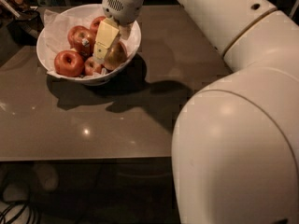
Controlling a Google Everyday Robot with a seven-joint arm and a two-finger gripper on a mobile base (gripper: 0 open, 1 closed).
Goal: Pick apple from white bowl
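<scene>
The white bowl (70, 76) stands at the back left of the brown table, lined with crumpled white paper. The apple (117, 55), pale yellow-green with a blush, lies at the bowl's right side. My gripper (108, 50) reaches down into the bowl from above, its yellowish tip right against the apple's left side and partly covering it. Deep red apples lie to its left (68, 63) and at the back of the bowl (96, 22). One red apple carries a small sticker (82, 37).
My white arm (224, 27) runs from the upper middle to the big housing (233, 157) filling the right side. The brown table (93, 125) has its front edge near the frame's lower third. Dark clutter (18, 8) sits at the back left. Cables lie on the floor (14, 209).
</scene>
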